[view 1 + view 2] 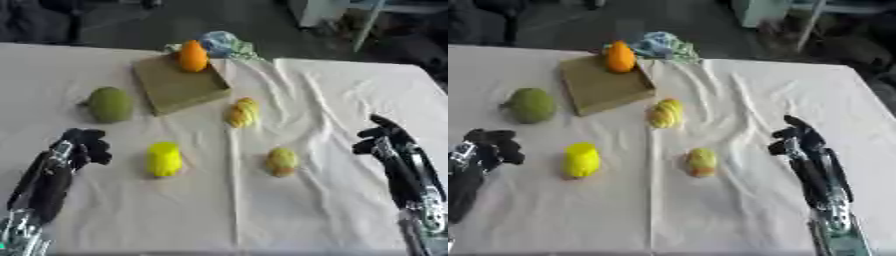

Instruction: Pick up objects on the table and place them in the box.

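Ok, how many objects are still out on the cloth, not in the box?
4: a green round fruit left of the box, a yellow-striped one right of it, a bright yellow one near centre, and a yellow-green one. None looks hidden.

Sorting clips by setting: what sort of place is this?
Probably a lab or workroom test table: a white cloth with fruit-like items and a box, bare dark floor beyond.

Orange fruit [192, 56] in box [179, 87], green fruit [110, 104] beside it
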Controlling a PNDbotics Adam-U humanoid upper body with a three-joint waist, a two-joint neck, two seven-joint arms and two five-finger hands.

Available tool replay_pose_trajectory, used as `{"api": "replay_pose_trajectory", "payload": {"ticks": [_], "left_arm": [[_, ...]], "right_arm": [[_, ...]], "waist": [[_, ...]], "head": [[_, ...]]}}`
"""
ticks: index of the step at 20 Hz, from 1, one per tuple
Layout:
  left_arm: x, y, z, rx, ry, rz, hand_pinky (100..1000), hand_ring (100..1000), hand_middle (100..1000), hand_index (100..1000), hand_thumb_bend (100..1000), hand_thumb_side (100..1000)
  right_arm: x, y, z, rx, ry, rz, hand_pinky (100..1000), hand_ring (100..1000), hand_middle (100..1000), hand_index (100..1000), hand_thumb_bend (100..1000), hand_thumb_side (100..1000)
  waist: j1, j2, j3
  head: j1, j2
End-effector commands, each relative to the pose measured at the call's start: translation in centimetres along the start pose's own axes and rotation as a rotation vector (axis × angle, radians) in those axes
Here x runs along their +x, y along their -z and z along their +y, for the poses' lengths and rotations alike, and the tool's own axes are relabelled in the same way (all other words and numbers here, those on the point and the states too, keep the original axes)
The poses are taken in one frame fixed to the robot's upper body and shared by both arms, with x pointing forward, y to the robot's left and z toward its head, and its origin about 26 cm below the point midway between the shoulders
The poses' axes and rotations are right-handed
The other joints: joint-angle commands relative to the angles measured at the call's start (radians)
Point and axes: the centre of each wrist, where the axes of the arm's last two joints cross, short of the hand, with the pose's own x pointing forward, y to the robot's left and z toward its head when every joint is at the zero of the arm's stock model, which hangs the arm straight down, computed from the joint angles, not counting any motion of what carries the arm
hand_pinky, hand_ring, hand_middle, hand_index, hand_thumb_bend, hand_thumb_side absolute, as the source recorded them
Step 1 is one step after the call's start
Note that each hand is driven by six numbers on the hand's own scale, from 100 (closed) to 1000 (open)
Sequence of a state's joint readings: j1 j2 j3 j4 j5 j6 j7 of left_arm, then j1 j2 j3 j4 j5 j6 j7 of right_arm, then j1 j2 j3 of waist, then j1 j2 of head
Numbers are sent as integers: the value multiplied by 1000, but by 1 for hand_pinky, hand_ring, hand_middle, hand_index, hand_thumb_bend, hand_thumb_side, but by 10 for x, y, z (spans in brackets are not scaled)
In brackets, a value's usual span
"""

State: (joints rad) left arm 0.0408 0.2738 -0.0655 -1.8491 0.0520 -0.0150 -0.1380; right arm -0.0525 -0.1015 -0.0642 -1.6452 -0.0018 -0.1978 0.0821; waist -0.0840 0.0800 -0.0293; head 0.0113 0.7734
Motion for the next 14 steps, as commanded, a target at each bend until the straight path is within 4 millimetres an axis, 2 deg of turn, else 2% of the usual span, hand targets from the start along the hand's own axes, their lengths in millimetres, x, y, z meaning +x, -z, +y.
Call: {"api": "replay_pose_trajectory", "payload": {"ticks": [1, 14], "left_arm": [[8, 2, 4, 1, 18, -26, 632, 580, 561, 747, 100, 973], [8, 3, 4, 3, 19, -27, 631, 579, 560, 746, 100, 972]], "right_arm": [[8, 4, -3, 3, -10, -33, 578, 556, 592, 854, 100, 585], [8, 4, -3, 6, -12, -31, 578, 557, 593, 855, 100, 585]], "waist": [[-6, 1, 0], [-7, 1, 1]], "head": [[2, -3], [4, -3]]}}
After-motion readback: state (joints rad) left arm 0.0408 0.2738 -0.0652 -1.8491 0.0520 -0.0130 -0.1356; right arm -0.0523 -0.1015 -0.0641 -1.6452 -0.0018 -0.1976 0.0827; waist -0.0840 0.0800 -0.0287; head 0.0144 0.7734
